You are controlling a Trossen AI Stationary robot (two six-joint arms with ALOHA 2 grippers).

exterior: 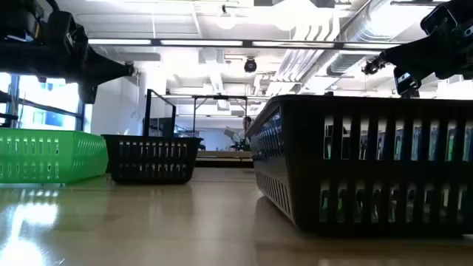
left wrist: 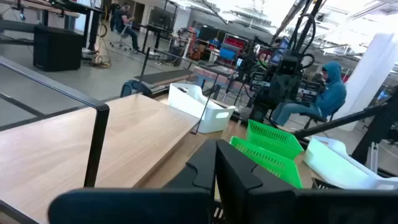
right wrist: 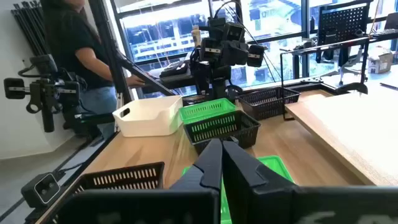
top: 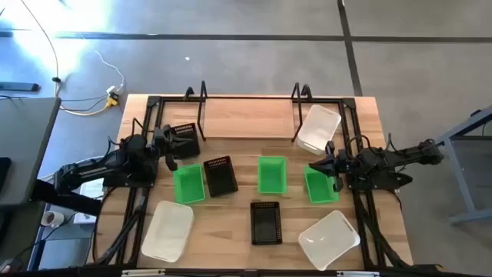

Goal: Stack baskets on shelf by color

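The shelf (top: 250, 117), a wooden base with black wire uprights, stands at the table's far side. One white basket (top: 319, 128) sits askew at its right end. The other two white baskets (top: 167, 229) (top: 329, 238) rest on the table near the front edge. Three green baskets (top: 188, 185) (top: 271, 175) (top: 319, 185) and two black ones (top: 220, 175) (top: 265, 221) stand mid-table. A third black basket (top: 184, 140) is by the shelf's left end. My left gripper (top: 171, 148) hovers shut beside it. My right gripper (top: 321, 165) hovers shut over the right green basket.
Black frame rails (top: 142, 146) (top: 357, 138) run along both table sides under the arms. People show in the room beyond the table, one standing (right wrist: 81, 43) and others seated (left wrist: 323, 93). Bare wood lies between the shelf and the middle row of baskets.
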